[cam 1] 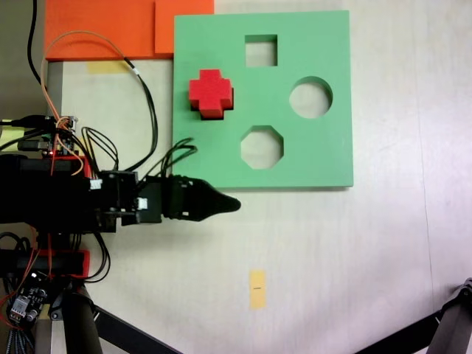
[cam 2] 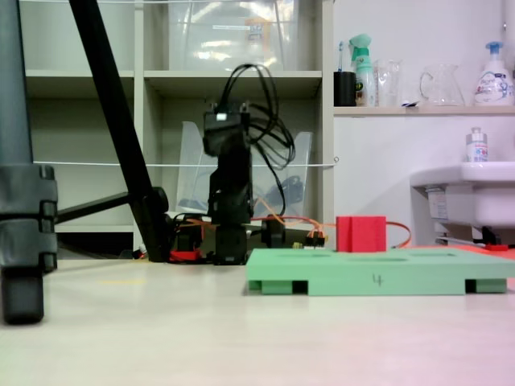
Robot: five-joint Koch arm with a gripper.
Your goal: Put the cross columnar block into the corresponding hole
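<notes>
One bright red plus-topped foam block (cam 1: pixel 211 94) stands upright in the flat green foam board's (cam 1: pixel 324 155) cross cutout (three other cutouts open) — beyond the black claw (cam 1: pixel 230 204), whose grip I cannot tell.

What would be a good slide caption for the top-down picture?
Red cross block sits in the green board, standing proud of it, while the gripper moves beside it.

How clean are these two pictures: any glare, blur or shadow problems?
In the fixed view from above, light is even and the red cross block throws only a short shadow on the green board; the black end effector loses detail. In the low fixed view, the shelf background is washed out and soft.
</notes>
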